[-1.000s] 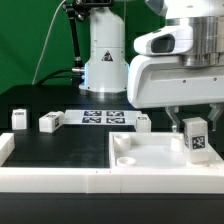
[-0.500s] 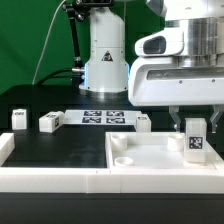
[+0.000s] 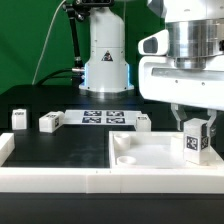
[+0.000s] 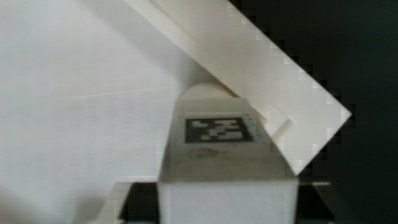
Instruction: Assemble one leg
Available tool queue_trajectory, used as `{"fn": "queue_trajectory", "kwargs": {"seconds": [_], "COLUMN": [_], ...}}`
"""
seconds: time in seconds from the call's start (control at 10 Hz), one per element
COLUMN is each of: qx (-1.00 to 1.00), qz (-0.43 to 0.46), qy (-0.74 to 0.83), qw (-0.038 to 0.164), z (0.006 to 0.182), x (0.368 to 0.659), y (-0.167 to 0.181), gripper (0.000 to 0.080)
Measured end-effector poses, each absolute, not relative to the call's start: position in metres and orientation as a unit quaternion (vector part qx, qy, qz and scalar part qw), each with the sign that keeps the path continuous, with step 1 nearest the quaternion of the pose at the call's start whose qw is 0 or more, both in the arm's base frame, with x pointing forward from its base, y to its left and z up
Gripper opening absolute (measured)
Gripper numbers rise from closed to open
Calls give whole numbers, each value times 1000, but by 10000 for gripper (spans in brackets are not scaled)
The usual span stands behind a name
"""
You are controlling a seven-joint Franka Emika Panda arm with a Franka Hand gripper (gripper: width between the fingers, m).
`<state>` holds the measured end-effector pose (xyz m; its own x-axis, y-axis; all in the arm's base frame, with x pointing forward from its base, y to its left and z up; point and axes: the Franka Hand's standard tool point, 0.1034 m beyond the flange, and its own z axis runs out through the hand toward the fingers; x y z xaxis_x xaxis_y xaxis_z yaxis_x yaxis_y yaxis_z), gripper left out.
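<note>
My gripper is shut on a white leg with a black-and-white tag. It holds the leg upright over the right part of the wide white square panel, near its right corner. In the wrist view the leg stands between my dark fingers, above the panel and next to its raised edge. I cannot tell whether the leg touches the panel. Three more legs stand on the table: one at the far left, one beside it, one behind the panel.
The marker board lies flat behind the panel. A white rail runs along the table's front edge and up its left side. The robot base stands at the back.
My gripper and the held leg have turned in place. The panel and the other legs have not moved.
</note>
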<state>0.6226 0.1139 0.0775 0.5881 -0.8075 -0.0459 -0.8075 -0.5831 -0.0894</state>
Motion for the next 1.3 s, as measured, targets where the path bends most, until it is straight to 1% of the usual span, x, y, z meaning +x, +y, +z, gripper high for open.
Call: {"fn": "queue_trajectory", "kwargs": {"seconds": [0.3, 0.4, 0.6, 0.7, 0.8, 0.9, 1.0, 1.1, 1.2, 1.3], "qx": [-803, -776, -727, -741, -752, -762, -795, -830, -850, -881], "qz": [3, 6, 15, 15, 14, 13, 9, 6, 4, 0], "qy": [593, 628, 684, 669, 656, 644, 603, 555, 523, 470], "qw": [56, 55, 60, 60, 61, 61, 61, 62, 62, 58], "z": [77, 77, 77, 77, 77, 77, 77, 77, 77, 77], "x": [624, 623, 623, 623, 623, 623, 623, 623, 623, 622], "y": [115, 116, 118, 119, 119, 119, 120, 121, 122, 123], "gripper": [291, 291, 291, 377, 518, 607, 607, 642, 648, 648]}}
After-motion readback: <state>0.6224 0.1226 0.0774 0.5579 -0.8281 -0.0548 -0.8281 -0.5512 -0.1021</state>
